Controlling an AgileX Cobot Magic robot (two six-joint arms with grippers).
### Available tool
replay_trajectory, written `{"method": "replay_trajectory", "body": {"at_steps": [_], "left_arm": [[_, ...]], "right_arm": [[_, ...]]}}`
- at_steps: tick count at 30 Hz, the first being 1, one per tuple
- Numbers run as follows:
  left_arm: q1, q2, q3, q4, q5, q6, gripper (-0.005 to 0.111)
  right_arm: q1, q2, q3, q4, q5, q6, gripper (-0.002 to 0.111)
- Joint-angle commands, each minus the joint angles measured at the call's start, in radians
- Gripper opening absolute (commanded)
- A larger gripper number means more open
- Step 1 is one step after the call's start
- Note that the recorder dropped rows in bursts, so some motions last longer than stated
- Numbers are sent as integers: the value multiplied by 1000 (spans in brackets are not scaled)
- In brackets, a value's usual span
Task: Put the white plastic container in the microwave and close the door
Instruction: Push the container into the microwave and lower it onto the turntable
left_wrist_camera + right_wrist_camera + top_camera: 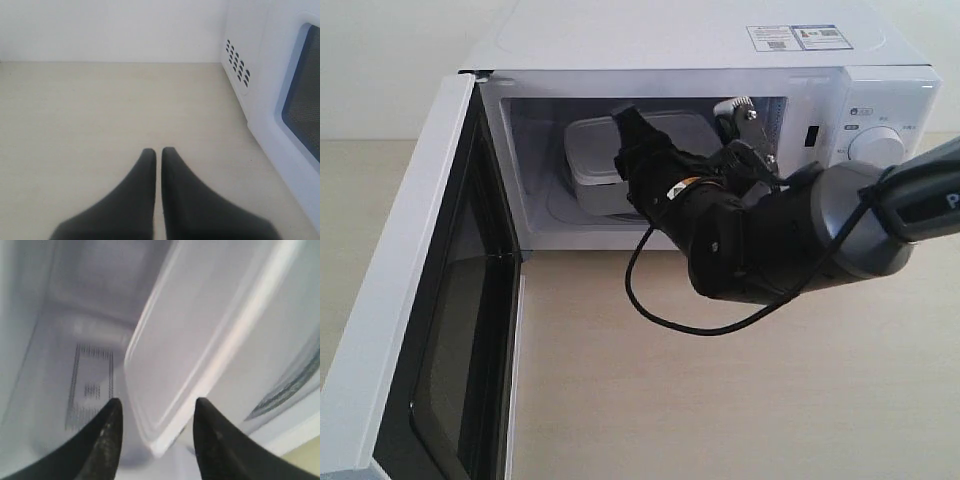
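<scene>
The white microwave [670,40] stands with its door [410,300] swung wide open to the left. Inside its cavity sits the white plastic container [590,150], lid on. My right gripper [638,150] reaches into the cavity, right at the container's near side. In the right wrist view this gripper [156,407] is open, and a corner of the container [200,330] lies between the fingers with a gap on each side. My left gripper [158,150] is shut and empty above the bare table, beside the microwave's vented side [237,62] and the door [300,100].
The microwave's dial panel [880,140] is to the right of the cavity, just behind my right arm. A black cable [650,305] loops down from that arm over the beige table [720,400]. The open door stretches along the left side towards the front.
</scene>
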Motion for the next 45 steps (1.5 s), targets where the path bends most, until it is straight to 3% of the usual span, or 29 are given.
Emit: {"method": "replay_trajectory", "body": {"at_steps": [1,6,8,12,25,45], "left_arm": [[-1,-8,4,-8,-2,-9,4],[-1,-8,4,-8,-2,-9,4],[-1,-8,4,-8,-2,-9,4],[-1,-8,4,-8,-2,-9,4],[-1,-8,4,-8,-2,-9,4],[-1,-8,4,-8,-2,-9,4]], "right_arm": [[2,-51,-4,-45,161,-381,43],[2,-55,-4,-25,251,-852,41],[2,-48,-4,-9,241,-921,32],[2,-7,-4,-14,150,-945,-1],[1,124,-4,-46,-147,-940,0],[-29,196,-148,-32,-90,-984,0]]}}
